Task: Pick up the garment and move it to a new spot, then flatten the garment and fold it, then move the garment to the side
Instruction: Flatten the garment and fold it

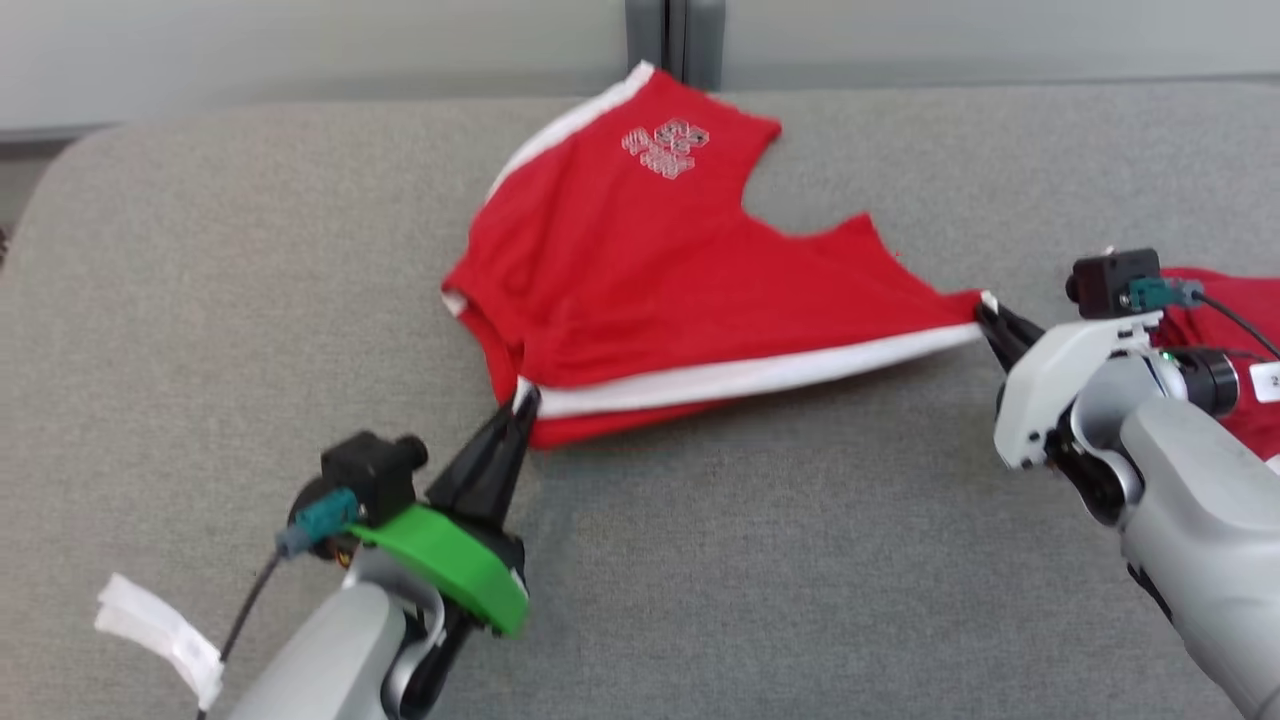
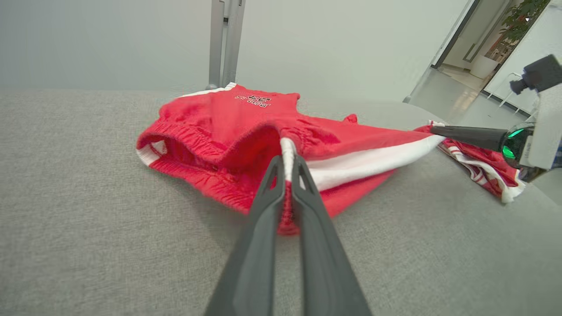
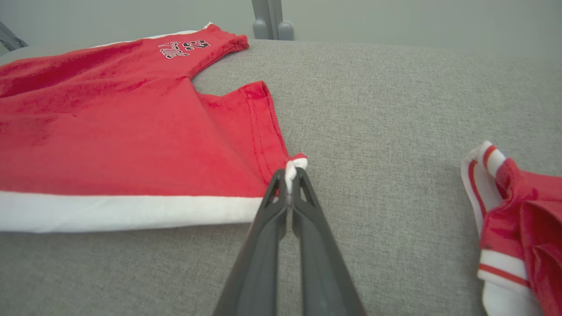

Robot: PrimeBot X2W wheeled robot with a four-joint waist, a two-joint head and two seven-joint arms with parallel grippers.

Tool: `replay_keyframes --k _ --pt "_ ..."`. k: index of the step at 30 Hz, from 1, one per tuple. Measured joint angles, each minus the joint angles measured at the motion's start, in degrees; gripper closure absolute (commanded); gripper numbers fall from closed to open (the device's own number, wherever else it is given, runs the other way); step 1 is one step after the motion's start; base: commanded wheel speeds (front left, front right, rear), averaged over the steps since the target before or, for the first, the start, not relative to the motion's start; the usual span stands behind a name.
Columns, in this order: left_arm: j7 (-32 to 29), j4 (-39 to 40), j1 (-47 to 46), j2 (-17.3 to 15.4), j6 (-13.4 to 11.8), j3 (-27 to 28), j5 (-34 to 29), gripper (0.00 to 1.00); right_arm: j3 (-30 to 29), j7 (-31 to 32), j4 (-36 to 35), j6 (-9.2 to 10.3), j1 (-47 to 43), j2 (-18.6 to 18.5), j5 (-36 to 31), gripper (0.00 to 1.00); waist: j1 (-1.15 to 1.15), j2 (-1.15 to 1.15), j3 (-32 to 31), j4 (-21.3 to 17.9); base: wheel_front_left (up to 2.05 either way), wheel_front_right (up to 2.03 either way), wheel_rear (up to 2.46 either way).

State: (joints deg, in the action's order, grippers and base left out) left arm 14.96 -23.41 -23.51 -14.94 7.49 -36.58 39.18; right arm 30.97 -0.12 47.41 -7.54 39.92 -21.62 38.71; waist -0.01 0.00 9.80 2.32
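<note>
While left pincer (image 1: 525, 398) and right pincer (image 1: 985, 312) pinch red white-striped cloth shorts (image 1: 640, 280) at seven and three o'clock, even tension seems best.

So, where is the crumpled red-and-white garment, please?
The crumpled red-and-white garment lies far right in the head view, on the grey fabric surface, right of the red shorts.

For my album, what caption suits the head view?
Left gripper and right gripper hold the red shorts taut by their white stripe.
</note>
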Motion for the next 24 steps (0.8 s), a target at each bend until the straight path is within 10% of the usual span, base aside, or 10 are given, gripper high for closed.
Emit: replay_keyframes --k 16,24 --pt "0.0 11.2 16.7 -3.5 0.0 -4.3 -1.0 1.00 4.2 15.4 -26.5 -0.01 -22.2 -20.2 13.6 1.00 0.00 0.00 -11.0 1.8 0.00 0.00 0.00" --pt "0.0 13.5 15.9 -3.9 0.0 -4.3 -1.8 1.00 -4.2 20.8 -35.1 -0.01 -24.0 -21.6 10.3 1.00 0.00 0.00 -10.1 3.8 0.00 0.00 0.00"
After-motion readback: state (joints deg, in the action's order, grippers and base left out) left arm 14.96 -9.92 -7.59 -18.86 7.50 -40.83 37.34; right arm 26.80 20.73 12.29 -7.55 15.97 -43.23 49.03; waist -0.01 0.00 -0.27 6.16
